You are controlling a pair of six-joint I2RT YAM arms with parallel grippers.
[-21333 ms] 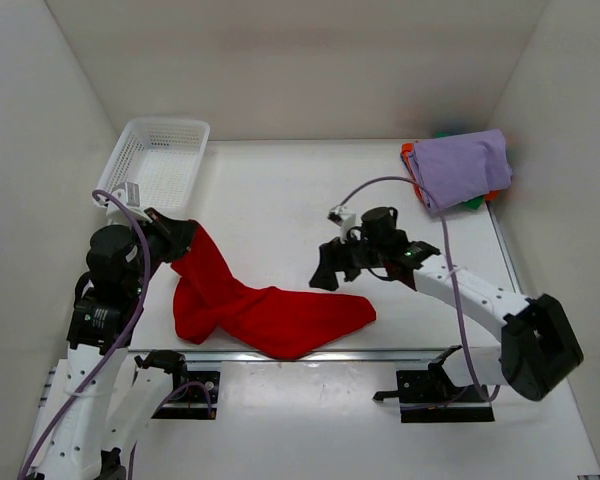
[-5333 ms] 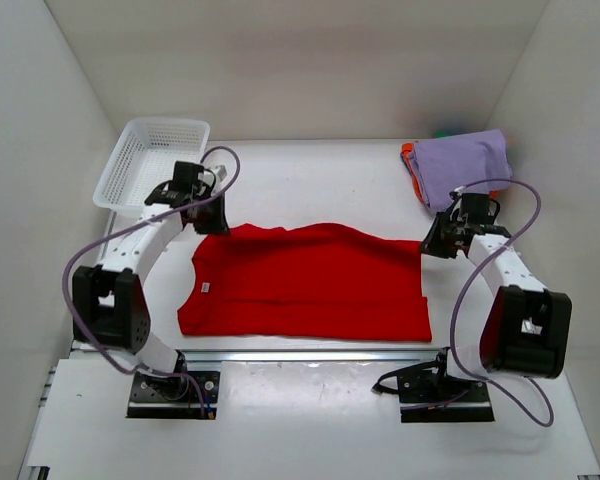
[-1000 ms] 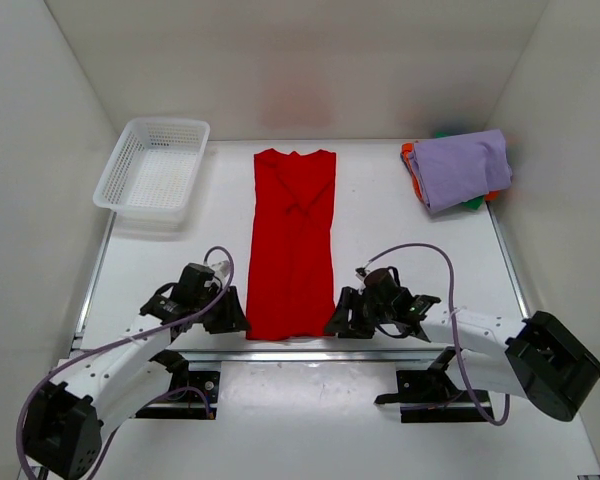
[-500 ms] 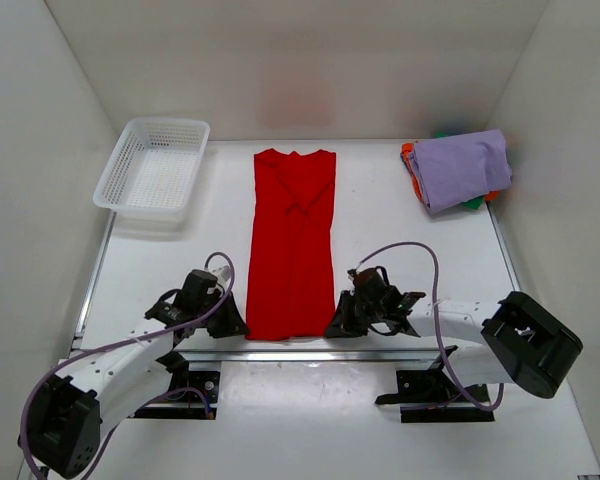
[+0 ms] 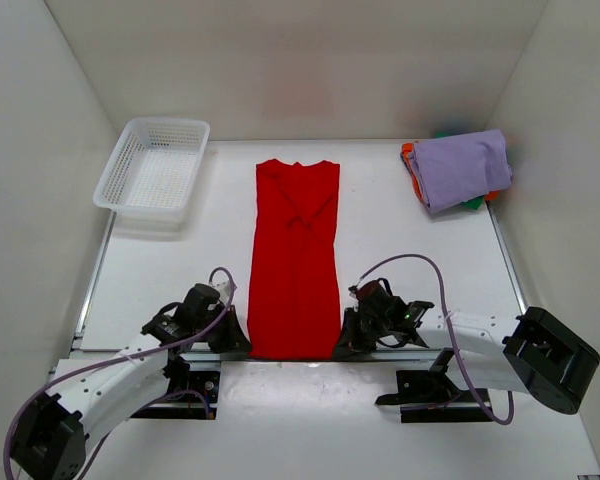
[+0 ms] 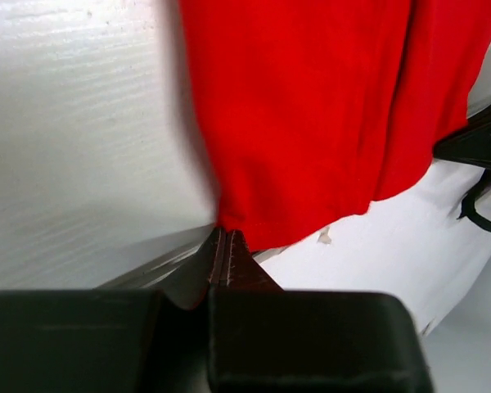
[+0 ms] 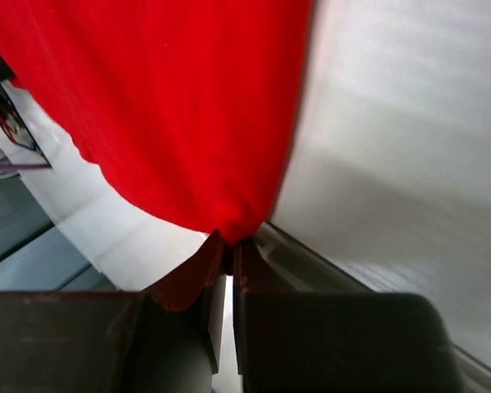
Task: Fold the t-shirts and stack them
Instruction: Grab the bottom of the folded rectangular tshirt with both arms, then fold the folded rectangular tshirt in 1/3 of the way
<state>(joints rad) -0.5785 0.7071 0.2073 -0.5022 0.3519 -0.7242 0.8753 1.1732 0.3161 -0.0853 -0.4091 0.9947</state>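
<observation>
Currently mid-fold on the red shirt (image 5: 295, 255): it lies as 1 long narrow strip down the middle of the table (image 5: 170, 270), collar far, hem at the near edge. Left gripper (image 5: 237, 340) pinches the near-left hem corner, right gripper (image 5: 342, 343) the near-right. Both wrist views show jaws pressed together on red cloth. Next, I'd say: lift both corners evenly and carry the hem toward the collar, keeping the strip square. After that it belongs on the folded stack (image 5: 460, 170), far right.
</observation>
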